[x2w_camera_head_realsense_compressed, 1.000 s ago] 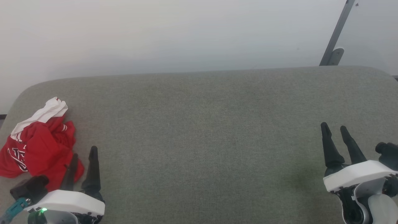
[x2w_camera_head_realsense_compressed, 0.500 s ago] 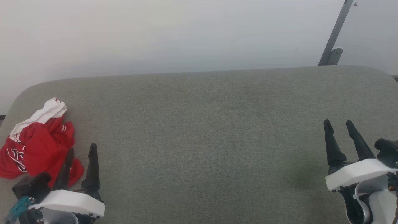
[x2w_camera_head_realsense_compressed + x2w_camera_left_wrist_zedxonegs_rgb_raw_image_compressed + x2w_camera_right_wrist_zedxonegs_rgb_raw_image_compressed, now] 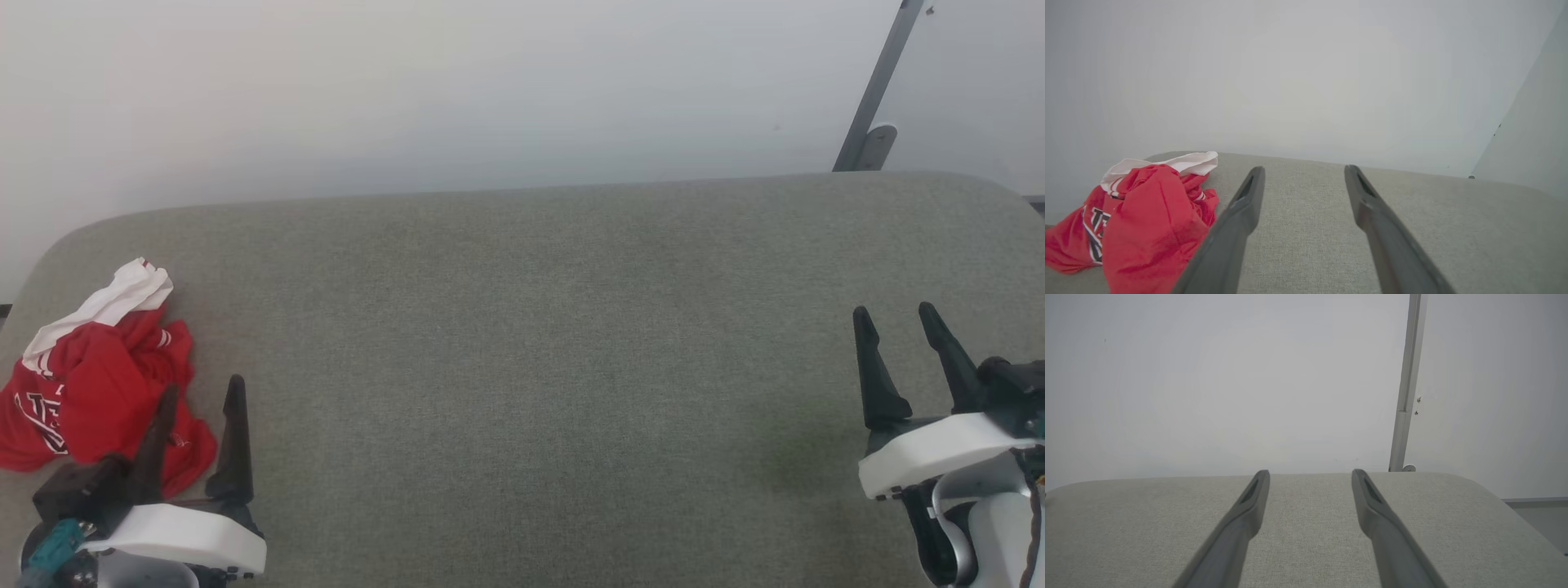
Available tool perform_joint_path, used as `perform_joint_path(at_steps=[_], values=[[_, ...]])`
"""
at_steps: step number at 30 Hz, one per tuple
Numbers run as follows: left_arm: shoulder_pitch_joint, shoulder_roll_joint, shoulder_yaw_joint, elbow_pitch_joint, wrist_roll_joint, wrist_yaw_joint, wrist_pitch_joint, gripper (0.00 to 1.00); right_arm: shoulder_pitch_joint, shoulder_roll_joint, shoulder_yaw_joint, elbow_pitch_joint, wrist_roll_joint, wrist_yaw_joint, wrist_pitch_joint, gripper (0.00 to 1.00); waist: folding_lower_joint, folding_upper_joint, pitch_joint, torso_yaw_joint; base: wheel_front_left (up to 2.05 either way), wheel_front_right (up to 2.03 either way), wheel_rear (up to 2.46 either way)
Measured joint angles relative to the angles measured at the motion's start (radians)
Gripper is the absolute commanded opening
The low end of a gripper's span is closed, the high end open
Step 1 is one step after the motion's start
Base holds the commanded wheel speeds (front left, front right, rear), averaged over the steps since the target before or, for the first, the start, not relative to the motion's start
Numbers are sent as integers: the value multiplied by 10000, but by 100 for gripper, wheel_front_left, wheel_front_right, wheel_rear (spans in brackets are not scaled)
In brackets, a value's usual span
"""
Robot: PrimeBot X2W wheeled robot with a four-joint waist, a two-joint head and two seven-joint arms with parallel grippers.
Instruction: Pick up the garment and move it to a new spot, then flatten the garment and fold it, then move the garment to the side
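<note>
Garment, a bright red soft T-shirt with a white sleeve, striped trim and dark white-outlined letters, is lying crumpled on the far-left part of the grey-green fabric-covered surface, close to its rounded left corner. It is not flattened or folded yet.

Left tool with two long dark fingers is sitting near-left, fingers spread wide and gripping nothing. Its left finger is overlapping the garment's near-right edge in the head view. The left wrist view shows the garment just left of the left tool, with that same finger crossing the red cloth. I cannot tell whether it is touching.

Right tool is sitting near-right, well apart from the garment, fingers likewise spread and empty. The right wrist view has the right tool pointing across bare surface toward the white wall and the grey metal bar.

Versus one second ago: the whole head picture is drifting slightly left, with the metal bar and garment both shifting, so that is camera movement. On top of that, the left tool is sliding left, further over the garment's edge, and its white housing is sitting lower in frame. The right tool is moving right and farther out. The garment's heap shape is looking unchanged. The spread of both tools is unchanged.
</note>
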Motion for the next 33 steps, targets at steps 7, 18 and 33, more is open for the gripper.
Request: perform_joint_path(at_steps=[7,18,33], values=[[0,98,0,-117,575,65,-136,100,-107,-42,21,-29,-644,0,-127,100,0,0,13,-32,0,0,0],[20,232,-61,-303,1346,94,-351,100,-130,-82,-17,-65,-1645,0,-349,100,0,0,23,-72,0,0,0],[32,362,-100,-274,1845,136,-510,100,-224,-136,-27,-56,-2374,2,-518,100,0,0,17,-89,0,0,0]])
